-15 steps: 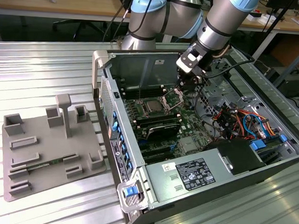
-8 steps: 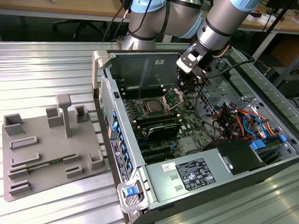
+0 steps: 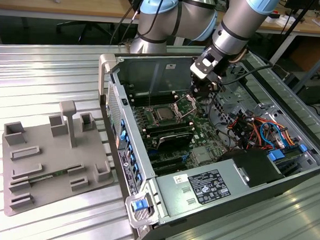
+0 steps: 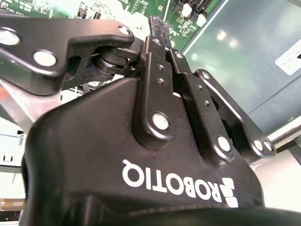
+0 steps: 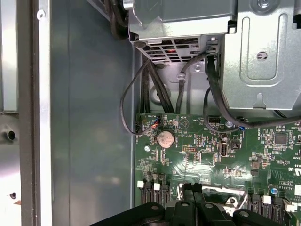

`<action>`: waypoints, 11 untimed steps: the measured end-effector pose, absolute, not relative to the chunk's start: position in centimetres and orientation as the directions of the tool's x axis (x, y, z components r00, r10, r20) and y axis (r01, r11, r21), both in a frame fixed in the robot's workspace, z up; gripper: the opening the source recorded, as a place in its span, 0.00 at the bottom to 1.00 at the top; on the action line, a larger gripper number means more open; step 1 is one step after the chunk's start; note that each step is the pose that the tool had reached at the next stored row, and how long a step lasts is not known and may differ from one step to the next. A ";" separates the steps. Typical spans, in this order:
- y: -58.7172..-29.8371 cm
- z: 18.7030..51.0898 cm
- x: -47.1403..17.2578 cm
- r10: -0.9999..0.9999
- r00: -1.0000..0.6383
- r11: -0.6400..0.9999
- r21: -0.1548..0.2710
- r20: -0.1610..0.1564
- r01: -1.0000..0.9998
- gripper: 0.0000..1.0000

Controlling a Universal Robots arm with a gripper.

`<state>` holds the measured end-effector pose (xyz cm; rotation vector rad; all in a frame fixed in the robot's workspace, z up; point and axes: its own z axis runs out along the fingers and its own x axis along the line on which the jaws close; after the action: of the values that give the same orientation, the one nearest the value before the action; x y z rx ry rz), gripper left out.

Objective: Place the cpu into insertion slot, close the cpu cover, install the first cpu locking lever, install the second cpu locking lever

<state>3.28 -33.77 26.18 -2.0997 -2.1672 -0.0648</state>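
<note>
A: Where's the cpu (image 3: 163,115)?
B: It's seen seated in the insertion slot (image 3: 174,119) on the green board, ext. view. The cpu cover (image 3: 185,103) is tilted up, not shut down, just beside it.
A: And the gripper (image 3: 200,94)?
B: It's held at the cover's raised edge. The fingers (image 4: 159,30) are seen pressed together in the second wrist view; nothing's pinched between them.
A: Rest?
B: The open PC case (image 3: 122,131) is laid on the bench (image 3: 56,62), w/ a grey fixture plate (image 3: 46,163) at the exterior view's left.
</note>
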 end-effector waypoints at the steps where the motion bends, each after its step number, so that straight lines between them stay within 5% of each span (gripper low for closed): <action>1: -33.8 26.1 3.3 0.993 -0.028 0.035 -0.055 0.118 0.998 0.11; 11: -33.8 26.0 3.4 0.993 -0.028 0.035 -0.055 0.118 0.998 0.11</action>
<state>3.43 -33.77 26.00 -2.0998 -2.1672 -0.0648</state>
